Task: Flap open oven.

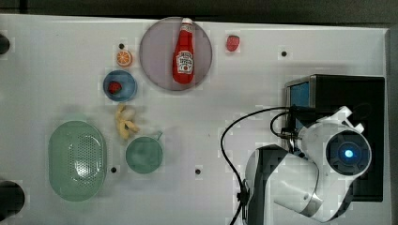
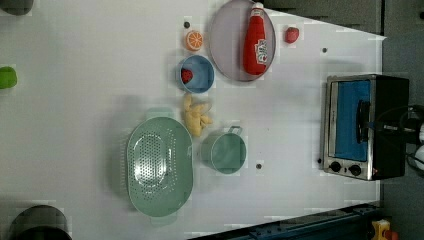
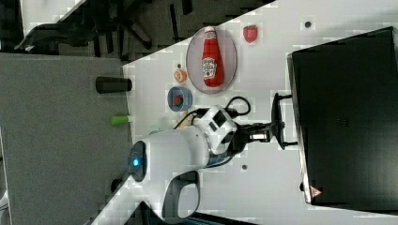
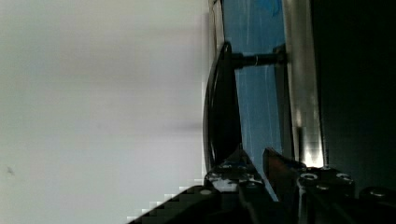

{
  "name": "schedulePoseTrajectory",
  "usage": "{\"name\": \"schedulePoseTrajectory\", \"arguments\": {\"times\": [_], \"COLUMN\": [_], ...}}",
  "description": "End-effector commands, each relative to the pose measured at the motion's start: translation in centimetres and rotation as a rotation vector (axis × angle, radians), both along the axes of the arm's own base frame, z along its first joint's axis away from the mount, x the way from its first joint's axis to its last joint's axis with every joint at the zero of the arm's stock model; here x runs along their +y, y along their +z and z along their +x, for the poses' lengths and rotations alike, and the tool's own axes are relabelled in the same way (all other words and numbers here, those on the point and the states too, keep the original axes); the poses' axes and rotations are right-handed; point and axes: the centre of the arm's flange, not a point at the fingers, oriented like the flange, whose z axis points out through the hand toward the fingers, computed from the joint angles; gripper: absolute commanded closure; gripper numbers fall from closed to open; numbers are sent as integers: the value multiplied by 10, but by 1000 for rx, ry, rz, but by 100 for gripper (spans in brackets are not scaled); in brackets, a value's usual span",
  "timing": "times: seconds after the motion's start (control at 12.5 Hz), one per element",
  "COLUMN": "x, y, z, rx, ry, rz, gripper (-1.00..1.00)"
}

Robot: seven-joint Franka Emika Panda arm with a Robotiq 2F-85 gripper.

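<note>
We treat this step as seating the grip on the handle (image 4: 219, 107) before any pull. The oven (image 3: 345, 117) stands on the bench (image 1: 70, 93) directly ahead of the pincer (image 4: 254, 163), its glass door (image 2: 352, 120) facing the arm and, as far as we can judge, not yet swung open.

In the wrist view both fingers lie on the door side of the handle bar. The jaws stand narrow, with only a small gap, and the bar sits beside the fingers, not in that gap. We cannot tell for certain whether a finger presses on the bar or merely lies beside it. In the right view the pincer meets the bar near its lower end.

To do the step well:

1. We confirm that a finger bears on the bar before loading it.
2. We pull along an arc about the door's hinge edge, not straight back, so that the bar does not slip off the fingers.
3. We let the wrist turn with the door as it swings.
4. We keep the fingers off the glass.
5. We watch that the oven itself does not slide on the bench.
</note>
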Motion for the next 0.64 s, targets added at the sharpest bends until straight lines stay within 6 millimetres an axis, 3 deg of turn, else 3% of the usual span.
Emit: {"name": "schedulePoseTrajectory", "arguments": {"times": [0.08, 0.64], "x": [-10, 25], "y": [-10, -21], "z": [-2, 10], "rx": [-16, 15], "ry": [45, 89], "rz": [-25, -46], "gripper": [65, 65]}}
